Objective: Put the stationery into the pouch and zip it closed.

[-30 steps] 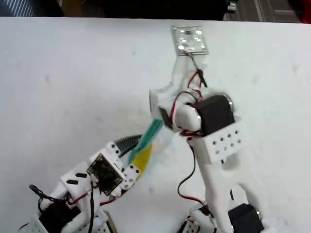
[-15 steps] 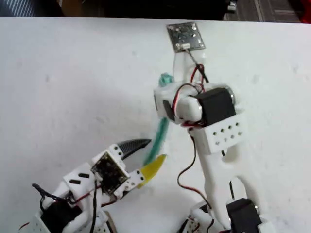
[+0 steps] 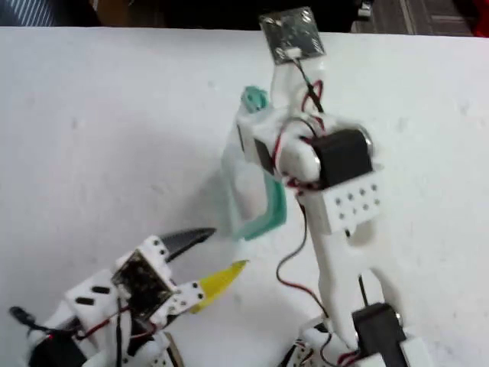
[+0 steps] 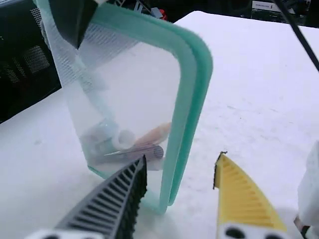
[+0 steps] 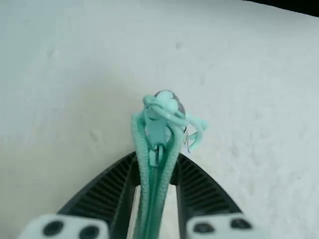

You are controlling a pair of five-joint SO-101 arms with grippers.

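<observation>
Pouch (image 3: 252,200) now clear of left gripper (image 3: 229,248)

Bright, even light glares off the white table (image 3: 92,115), leaving only faint shadows.

The stationery (image 4: 133,144) inside the pouch (image 4: 192,74) is blurred; the pouch's top is cut off.

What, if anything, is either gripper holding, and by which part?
The right gripper grips the pouch by its zippered edge; the left gripper is open and empty.
</observation>
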